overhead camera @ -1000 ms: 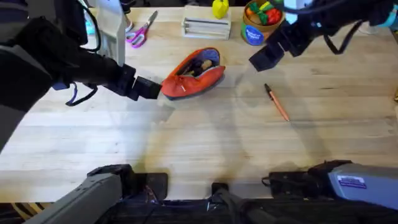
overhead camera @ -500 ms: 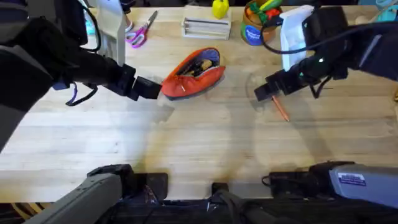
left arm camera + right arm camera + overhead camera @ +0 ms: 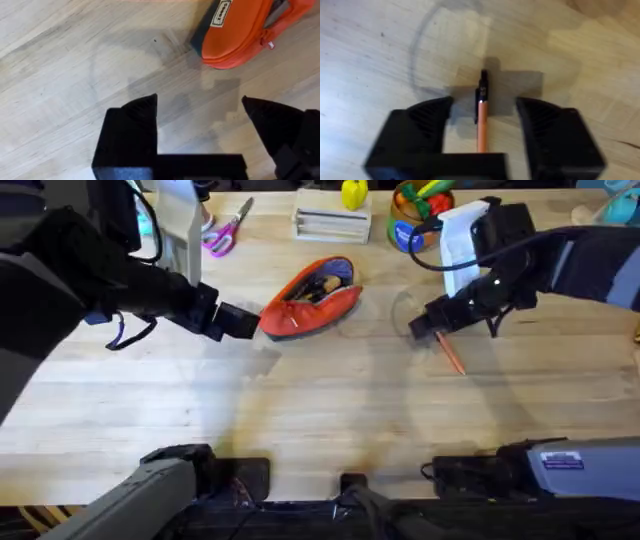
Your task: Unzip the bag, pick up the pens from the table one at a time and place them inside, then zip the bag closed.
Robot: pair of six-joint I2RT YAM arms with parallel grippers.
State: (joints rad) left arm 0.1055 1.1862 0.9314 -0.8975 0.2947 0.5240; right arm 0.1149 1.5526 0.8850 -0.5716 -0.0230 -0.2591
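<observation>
The bag (image 3: 312, 300) is taken as the landmark; it lies on the table (image 3: 300, 410), toward the far side and a little left of the middle. Its zipper is seen open along the top, and dark things can be made out inside, though what they are cannot be told.

Nearest to the camera, on the near side of the bag, only bare wood is found. The left gripper (image 3: 250, 321) is held well above the table, just by the bag's left end. In the left wrist view its two black fingers (image 3: 142, 107) are spread wide with plain table between them, and the orange end of the bag (image 3: 240, 32) is seen a short way ahead, not touched.

To the right of the bag, well apart from it, the pen (image 3: 450, 352) lies on the table. The right gripper (image 3: 428, 326) is placed over the pen's dark tip. In the right wrist view the fingers (image 3: 430, 112) are set wide apart, one on each side of the pen (image 3: 482, 122), and the pen is not squeezed.

Beyond the bag, near the far edge, pink scissors (image 3: 226, 232), a white holder (image 3: 331, 224), a yellow thing (image 3: 354, 194) and a tub (image 3: 420, 216) of colourful items are seen.
</observation>
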